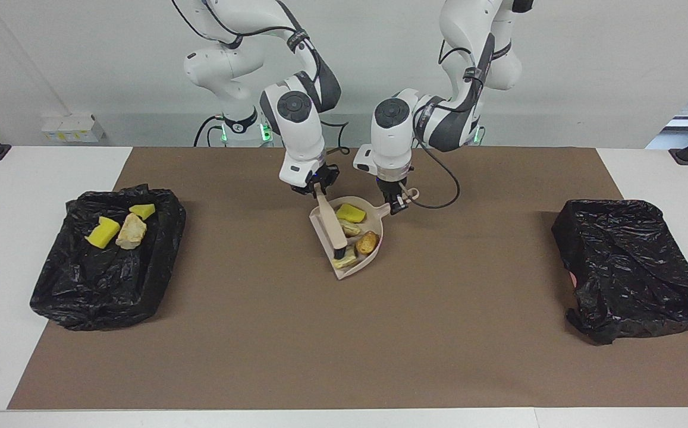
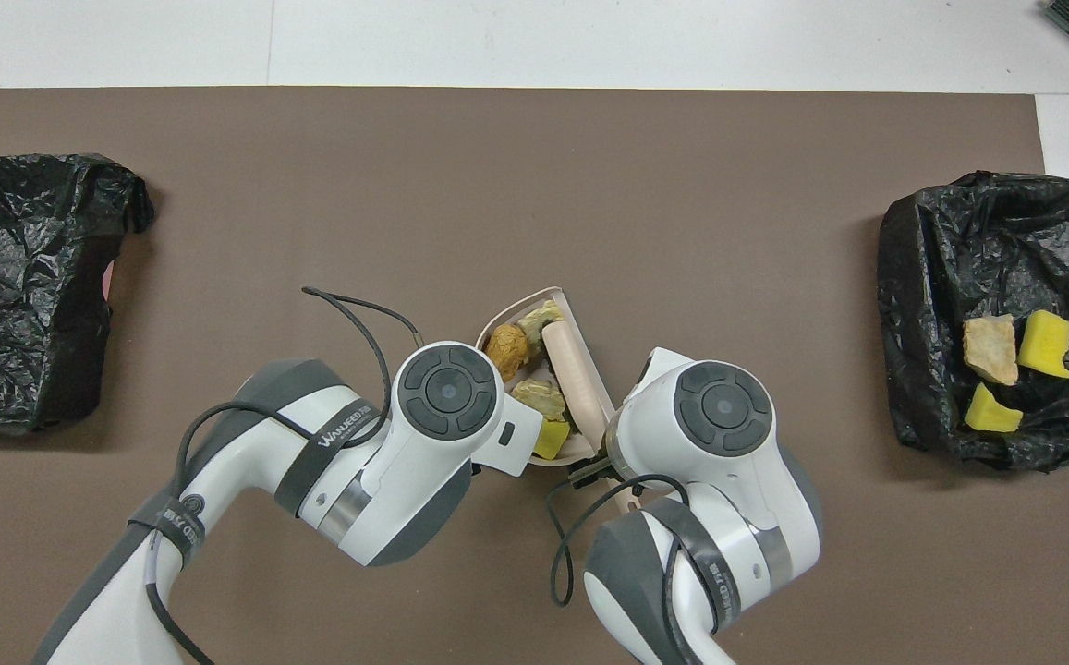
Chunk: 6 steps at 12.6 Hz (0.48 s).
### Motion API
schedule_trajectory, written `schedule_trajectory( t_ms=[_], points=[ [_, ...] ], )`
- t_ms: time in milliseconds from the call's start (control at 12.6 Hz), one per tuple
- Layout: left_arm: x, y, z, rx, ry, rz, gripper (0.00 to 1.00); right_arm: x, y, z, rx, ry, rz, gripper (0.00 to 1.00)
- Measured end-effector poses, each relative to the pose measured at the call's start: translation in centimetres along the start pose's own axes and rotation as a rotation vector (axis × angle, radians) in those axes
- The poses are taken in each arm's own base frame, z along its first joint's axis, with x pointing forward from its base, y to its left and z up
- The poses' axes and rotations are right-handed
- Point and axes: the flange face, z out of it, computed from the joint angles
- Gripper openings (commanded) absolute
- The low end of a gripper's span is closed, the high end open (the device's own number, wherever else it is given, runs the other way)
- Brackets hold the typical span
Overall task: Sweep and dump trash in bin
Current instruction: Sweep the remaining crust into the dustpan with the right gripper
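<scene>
Four scraps sit in the beige dustpan (image 1: 374, 246) now: a yellow sponge bit (image 1: 350, 212) at the end nearest the robots, a cream lump (image 1: 350, 228) next to it, a tan lump (image 1: 367, 241) toward the pan's back wall, and another cream lump (image 1: 344, 258) at the end farthest from the robots, right by the brush tip. The dustpan lies mid-table on the brown mat (image 1: 344, 333). The left gripper (image 1: 396, 201) is clamped on the pan's handle at the end nearest the robots. The right gripper (image 1: 316, 189) is pinched tight on the handle of the beige hand brush (image 1: 332, 226), which slants down across the pan's open mouth w/ its dark bristle end down by the farthest cream lump (touching it, as far as I can see). Three more scraps are already in the black-lined bin (image 1: 159, 249) at the right arm's end of the table: two yellow sponge pcs (image 1: 103, 232) (image 1: 142, 210) and a tan lump (image 1: 131, 230) between them. At the left arm's end there's a second black-bagged bin (image 1: 629, 267), well apart from the rest; can't see its inside from either view.
</scene>
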Motion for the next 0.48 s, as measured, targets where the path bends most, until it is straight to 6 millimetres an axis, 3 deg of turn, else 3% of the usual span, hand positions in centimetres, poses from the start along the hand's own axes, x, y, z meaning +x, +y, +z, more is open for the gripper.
schedule_trajectory(
  t_ms=[238, 476],
  points=[
    [0.0, 0.0, 0.0, 0.0, 0.0, 0.0, 0.0, 0.4, 0.7, -2.9, 0.023, -0.057, -0.018, 0.0],
    [-0.3, -0.5, 0.0, -0.001, 0.0, 0.059, 0.0, 0.7, 3.2, -6.1, 0.04, -0.086, 0.019, 0.0]
  ],
)
